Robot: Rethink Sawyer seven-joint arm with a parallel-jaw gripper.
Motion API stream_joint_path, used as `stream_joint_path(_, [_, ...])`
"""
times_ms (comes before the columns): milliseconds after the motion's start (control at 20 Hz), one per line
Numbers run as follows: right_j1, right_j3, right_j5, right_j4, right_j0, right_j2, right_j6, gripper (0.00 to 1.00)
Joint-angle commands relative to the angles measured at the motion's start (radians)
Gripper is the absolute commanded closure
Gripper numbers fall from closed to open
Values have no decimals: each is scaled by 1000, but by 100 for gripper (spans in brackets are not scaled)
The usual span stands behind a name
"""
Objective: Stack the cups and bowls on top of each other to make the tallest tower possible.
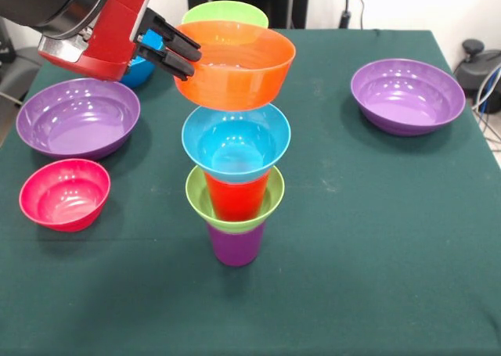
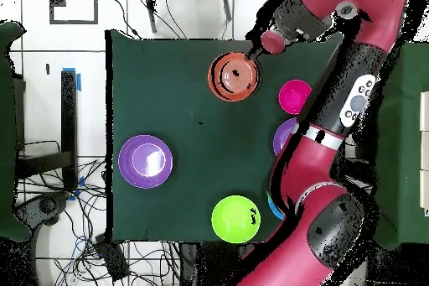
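Gripper: the gripper comes in from the upper left of the front view and its black fingers are closed on the left rim of the orange bowl.
Orange bowl: it is held above the tower; it seems to sit just over the small blue bowl, but I cannot tell if the two touch.
Tower: near the middle of the green table; from the bottom, purple cup, small lime green bowl, red cup, then the small blue bowl on top.
Purple bowls: one wide purple bowl is at the left, the other purple bowl is at the right, well apart from the tower.
Pink bowl: the pink bowl is just in front of the left purple one.
Large lime bowl: the large lime green bowl stands at the far side, behind the orange bowl.
Second blue bowl: a blue bowl is partly hidden behind the arm.
Overhead view: the orange bowl covers the tower from above.
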Motion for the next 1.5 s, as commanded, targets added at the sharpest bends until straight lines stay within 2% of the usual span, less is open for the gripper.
stream_joint_path(50, [17,-95,-15,-72,42,-101,84,100])
stream_joint_path(400, [28,-100,-32,-59,49,-89,111,100])
stream_joint_path(1000, [37,-106,-48,-54,47,-81,97,100])
stream_joint_path(1500, [59,-125,-78,-54,49,-42,74,100])
